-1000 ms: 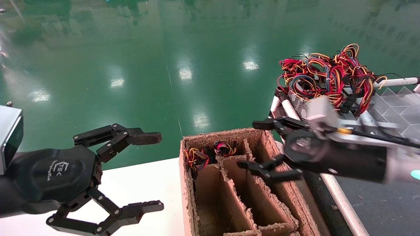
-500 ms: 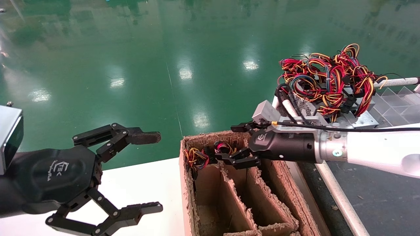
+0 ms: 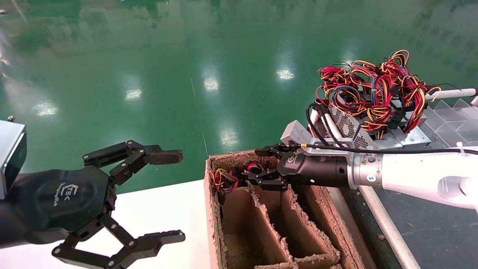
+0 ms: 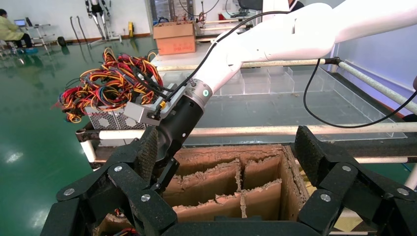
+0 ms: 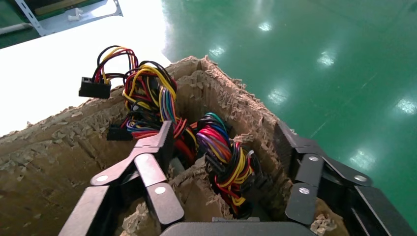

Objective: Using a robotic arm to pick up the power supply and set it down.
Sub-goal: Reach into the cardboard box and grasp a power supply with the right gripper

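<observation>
Right tool at the far cells of the torn brown cardboard divider box point(image 3: 239, 220)

The black two-finger right tool point(image 3: 266, 169) hung with fingers apart, straddling a bundled red, yellow and black wire loom point(image 5: 228, 157) directly ahead and below; the grey power supply body was hidden. The left tool point(image 3: 149, 194), also spread, idled over the white tabletop point(image 3: 164, 213), farther off. Its palm logo was visible.

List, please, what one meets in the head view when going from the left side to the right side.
Left gripper, open over the white table → cardboard box with dividers → wire bundles at its far end → right gripper, open above those bundles → pile of power supplies with tangled wires.
</observation>
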